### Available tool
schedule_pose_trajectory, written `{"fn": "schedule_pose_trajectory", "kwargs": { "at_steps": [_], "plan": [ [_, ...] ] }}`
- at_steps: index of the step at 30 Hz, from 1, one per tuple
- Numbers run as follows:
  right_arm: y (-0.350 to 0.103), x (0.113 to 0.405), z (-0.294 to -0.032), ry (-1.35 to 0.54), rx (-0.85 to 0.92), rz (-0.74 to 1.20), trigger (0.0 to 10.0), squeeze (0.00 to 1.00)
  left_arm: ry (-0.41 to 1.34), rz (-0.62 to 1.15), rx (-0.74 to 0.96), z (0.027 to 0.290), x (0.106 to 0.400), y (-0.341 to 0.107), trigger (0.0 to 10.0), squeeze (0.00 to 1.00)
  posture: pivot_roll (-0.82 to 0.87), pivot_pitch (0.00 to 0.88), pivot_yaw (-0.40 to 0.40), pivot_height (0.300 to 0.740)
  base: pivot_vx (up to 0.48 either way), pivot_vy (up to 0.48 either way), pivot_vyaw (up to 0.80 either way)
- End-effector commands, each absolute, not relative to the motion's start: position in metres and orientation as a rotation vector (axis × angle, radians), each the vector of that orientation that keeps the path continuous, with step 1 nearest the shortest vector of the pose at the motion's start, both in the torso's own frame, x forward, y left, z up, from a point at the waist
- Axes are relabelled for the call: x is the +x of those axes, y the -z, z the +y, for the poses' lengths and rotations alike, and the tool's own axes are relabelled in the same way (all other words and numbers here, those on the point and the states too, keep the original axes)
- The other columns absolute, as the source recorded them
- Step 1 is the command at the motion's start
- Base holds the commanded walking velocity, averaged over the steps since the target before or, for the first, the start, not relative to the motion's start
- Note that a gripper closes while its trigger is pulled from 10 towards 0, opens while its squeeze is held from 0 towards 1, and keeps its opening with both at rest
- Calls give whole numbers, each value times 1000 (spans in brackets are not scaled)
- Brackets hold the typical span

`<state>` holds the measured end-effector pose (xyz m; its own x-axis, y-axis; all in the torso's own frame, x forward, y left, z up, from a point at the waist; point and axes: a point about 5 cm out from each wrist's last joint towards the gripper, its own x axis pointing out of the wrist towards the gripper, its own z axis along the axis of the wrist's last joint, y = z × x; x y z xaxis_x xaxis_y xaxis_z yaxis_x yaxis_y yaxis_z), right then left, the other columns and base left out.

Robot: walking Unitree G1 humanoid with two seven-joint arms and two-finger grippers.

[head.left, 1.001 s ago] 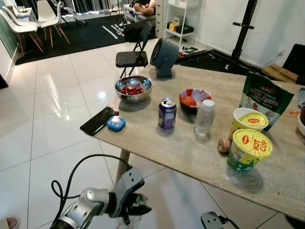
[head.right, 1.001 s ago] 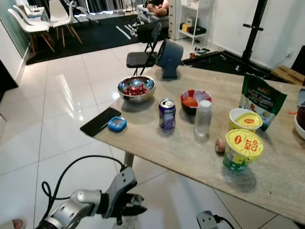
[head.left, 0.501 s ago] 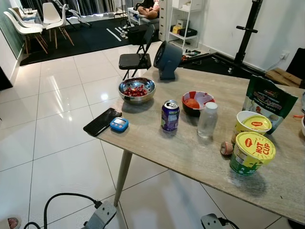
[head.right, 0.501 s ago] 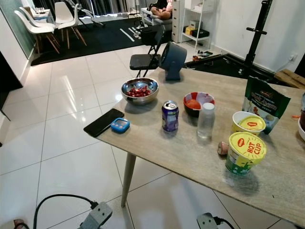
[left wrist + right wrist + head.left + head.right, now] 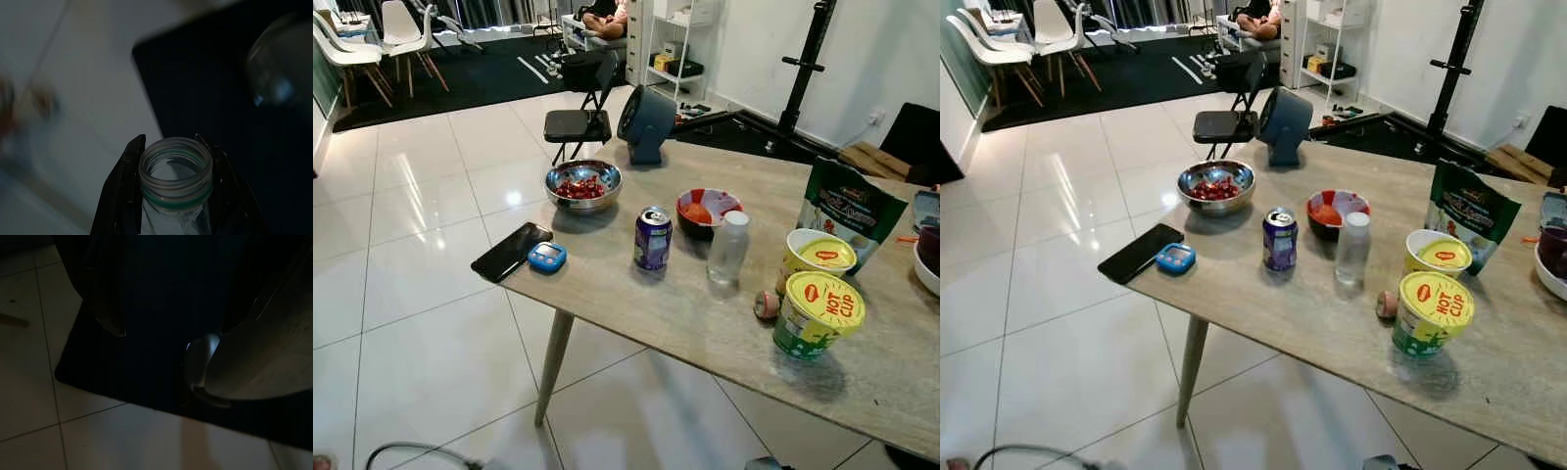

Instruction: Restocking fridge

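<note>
Item: clear glass jar with open threaded mouth point(image 5: 176, 169), pinched upright between the two black fingers of the left tool point(image 5: 171, 196), mouth toward the wrist; right tool's state cannot be told; stocked wooden tabletop point(image 5: 705, 323) lies ahead.

Clear, uncapped bottle point(image 5: 176, 183) with a green neck ring — mouth open — between two black jaws.
</note>
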<state>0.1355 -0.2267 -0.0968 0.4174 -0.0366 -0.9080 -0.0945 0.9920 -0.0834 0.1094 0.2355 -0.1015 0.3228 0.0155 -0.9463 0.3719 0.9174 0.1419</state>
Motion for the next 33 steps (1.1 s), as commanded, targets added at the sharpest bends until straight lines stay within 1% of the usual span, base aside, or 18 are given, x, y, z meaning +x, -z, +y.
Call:
{"fn": "schedule_pose_trajectory", "kwargs": {
  "at_steps": [1,2,5,7,8,9,13,14,15,18,22,33],
  "plan": [
    [97,135,-229,-2,-108,1142,10000,0,183,1283,355,242,95,104,10000,0,-46,54,14,740,0,0,0],
    [97,135,-229,-2,-108,1142,10000,0,183,1283,355,242,95,104,10000,0,-46,54,14,740,0,0,0],
    [99,129,-229,34,-70,1148,10000,0,159,1311,382,248,82,106,10000,0,-44,56,29,740,0,0,0],
    [100,127,-228,44,-59,1151,10000,0,159,1316,386,248,81,106,10000,0,-46,59,29,740,0,0,0],
    [100,126,-225,35,-59,1155,10000,0,165,1304,407,249,87,105,10000,0,-32,70,22,740,0,0,0],
    [100,126,-225,35,-59,1155,10000,0,165,1304,407,249,87,105,10000,0,-32,70,22,740,0,0,0],
    [100,130,-224,14,-83,1157,10000,0,128,1212,403,248,118,97,10000,0,-22,71,30,740,0,0,0],
    [100,130,-224,14,-83,1157,10000,0,128,1212,403,248,118,97,10000,0,-22,71,30,740,0,0,0],
    [99,131,-225,27,-76,1155,10000,0,113,1184,393,248,128,94,10000,0,-20,65,26,740,0,0,0],
    [99,131,-224,30,-70,1153,10000,0,106,1178,384,248,131,93,10000,0,-26,63,32,740,0,0,0],
    [100,129,-224,35,-66,1157,10000,0,95,1184,375,249,130,93,10000,0,-27,65,25,740,0,0,0],
    [100,128,-224,29,-73,1164,10000,0,69,1242,357,255,109,98,10000,0,-9,58,23,740,0,0,0]
  ]
}}
